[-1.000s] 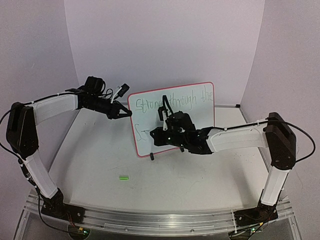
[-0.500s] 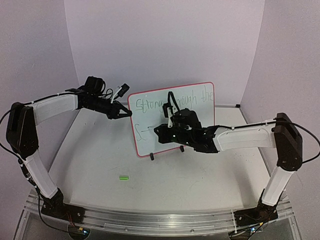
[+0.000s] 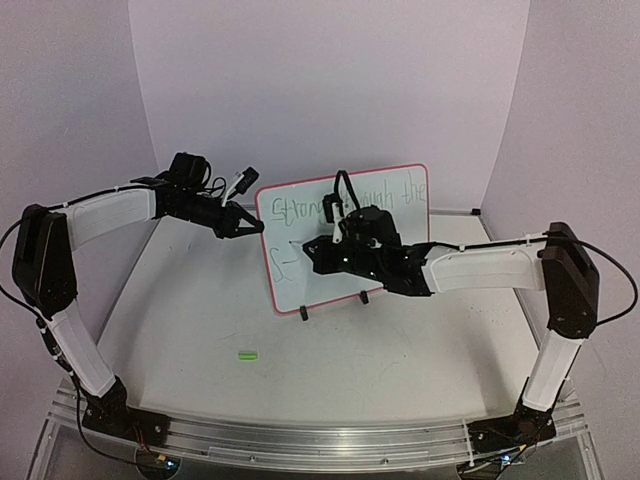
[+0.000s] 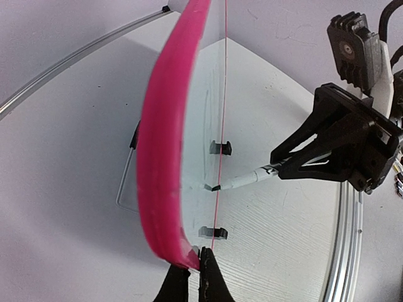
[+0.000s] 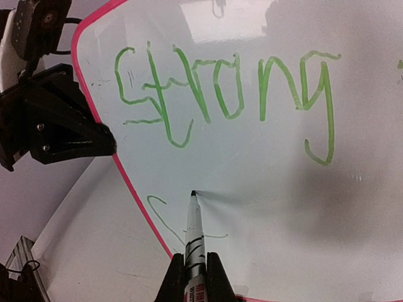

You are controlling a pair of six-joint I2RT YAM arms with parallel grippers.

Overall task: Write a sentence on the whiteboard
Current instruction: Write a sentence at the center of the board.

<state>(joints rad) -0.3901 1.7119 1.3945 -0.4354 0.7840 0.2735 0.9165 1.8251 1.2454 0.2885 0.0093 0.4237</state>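
The whiteboard (image 3: 300, 265), white with a pink-red frame, stands upright on two black clip feet at the table's middle back. Green writing on it reads "Strong through the", with a started letter below. My left gripper (image 3: 255, 228) is shut on the board's left frame edge (image 4: 165, 189). My right gripper (image 3: 318, 250) is shut on a white marker (image 5: 194, 245), whose tip touches the board (image 5: 264, 182) just under "Strong". In the left wrist view the marker (image 4: 242, 181) meets the board's face.
A small green marker cap (image 3: 247, 355) lies on the table in front of the board to the left. Lilac walls close the back and sides. A metal rail (image 3: 320, 440) runs along the near edge.
My right gripper has moved up and slightly left across the board with the marker, from the lower line toward the space under "Strong". The left arm has not moved.
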